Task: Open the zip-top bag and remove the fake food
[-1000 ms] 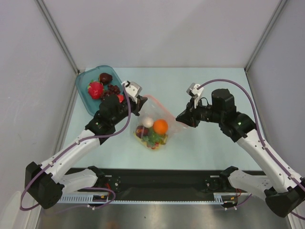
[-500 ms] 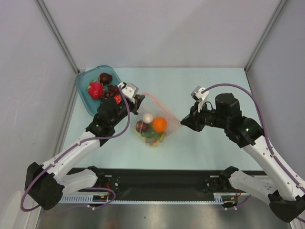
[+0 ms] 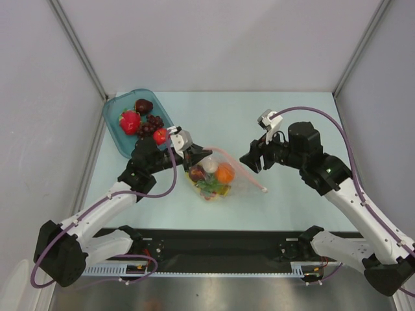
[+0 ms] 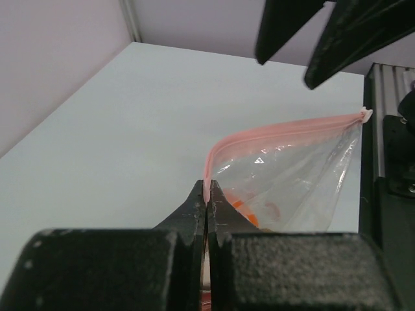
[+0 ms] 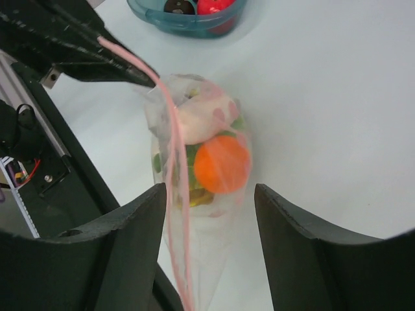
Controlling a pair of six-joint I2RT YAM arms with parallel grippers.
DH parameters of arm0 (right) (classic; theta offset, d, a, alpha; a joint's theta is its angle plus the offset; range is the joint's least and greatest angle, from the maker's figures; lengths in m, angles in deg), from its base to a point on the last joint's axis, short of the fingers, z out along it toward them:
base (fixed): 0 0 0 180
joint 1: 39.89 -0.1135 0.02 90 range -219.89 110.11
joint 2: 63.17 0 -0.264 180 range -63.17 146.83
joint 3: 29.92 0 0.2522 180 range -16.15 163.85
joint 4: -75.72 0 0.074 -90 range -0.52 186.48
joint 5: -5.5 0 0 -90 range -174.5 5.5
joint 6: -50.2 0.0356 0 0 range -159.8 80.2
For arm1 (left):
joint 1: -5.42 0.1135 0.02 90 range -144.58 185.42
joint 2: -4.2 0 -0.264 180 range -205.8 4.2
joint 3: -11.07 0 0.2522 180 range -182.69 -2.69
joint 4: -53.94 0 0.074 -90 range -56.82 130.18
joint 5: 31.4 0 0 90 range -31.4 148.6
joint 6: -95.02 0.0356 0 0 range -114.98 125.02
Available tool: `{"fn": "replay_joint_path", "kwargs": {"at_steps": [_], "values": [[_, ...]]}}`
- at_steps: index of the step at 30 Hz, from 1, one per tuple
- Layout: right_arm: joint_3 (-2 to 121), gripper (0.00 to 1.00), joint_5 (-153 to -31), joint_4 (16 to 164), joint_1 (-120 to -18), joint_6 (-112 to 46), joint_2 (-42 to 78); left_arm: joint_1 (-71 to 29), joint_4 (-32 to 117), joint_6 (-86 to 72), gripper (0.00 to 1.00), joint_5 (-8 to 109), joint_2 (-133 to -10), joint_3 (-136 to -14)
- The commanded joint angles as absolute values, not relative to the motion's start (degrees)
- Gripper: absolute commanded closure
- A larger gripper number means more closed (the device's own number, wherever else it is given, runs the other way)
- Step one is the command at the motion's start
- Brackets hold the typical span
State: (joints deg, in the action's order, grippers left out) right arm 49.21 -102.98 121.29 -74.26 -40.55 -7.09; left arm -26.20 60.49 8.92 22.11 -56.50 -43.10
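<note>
Pale blue-green, the desk fills a booth with plain grey walls on three sides.

1. We find the zip-top bag near the middle of the desk, slightly left of centre and toward the near edge. Its pinkish zip strip runs from the lifted left corner to a free right end that sticks out in the air, well above the desk. We cannot tell whether the strip is sealed along its whole length.
2. The fake food is inside the bag, bunched in its lower part. We identify an orange, a white oval piece touching it on the far side, a dark purple piece to the left, and green pieces underneath.
3. The left gripper is clamped on the left end of the zip strip, jaws pressed together on the plastic, holding that corner above the desk.
4. The right gripper hangs just beside the bag's right side. Its jaws stand well apart and grip nothing; the right wrist view shows the bag and the orange below, between the two fingers, without contact.
5. A teal tray sits at the far left corner of the desk, well apart from the bag. It contains red and dark toy pieces.
</note>
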Motion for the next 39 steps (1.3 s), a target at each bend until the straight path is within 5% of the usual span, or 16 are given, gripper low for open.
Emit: {"fn": "replay_joint_path", "kwargs": {"at_steps": [1,28,34,36,37,39], "values": [[49.85,0.38,-101.72,114.36,-74.0,-41.64,-5.08,-25.87,61.01,8.35,1.0,15.89,-55.04,-44.0],[44.84,0.44,-107.26,115.59,-77.51,-42.87,-0.41,-25.87,55.38,11.08,1.0,18.17,-53.28,-46.46],[44.05,0.55,-112.36,111.54,-77.86,-41.91,0.55,-25.78,58.18,8.54,0.98,16.42,-53.72,-46.38],[44.22,0.69,-113.15,110.84,-78.13,-41.73,1.08,-25.78,58.63,7.66,0.82,16.59,-53.54,-46.46],[44.4,0.75,-113.24,110.75,-78.39,-41.56,1.78,-25.78,58.2,6.78,0.58,17.72,-53.11,-46.72],[45.02,0.92,-112.98,110.4,-78.91,-41.29,1.87,-25.78,57.15,5.46,0.43,20.97,-52.05,-47.16]]}}
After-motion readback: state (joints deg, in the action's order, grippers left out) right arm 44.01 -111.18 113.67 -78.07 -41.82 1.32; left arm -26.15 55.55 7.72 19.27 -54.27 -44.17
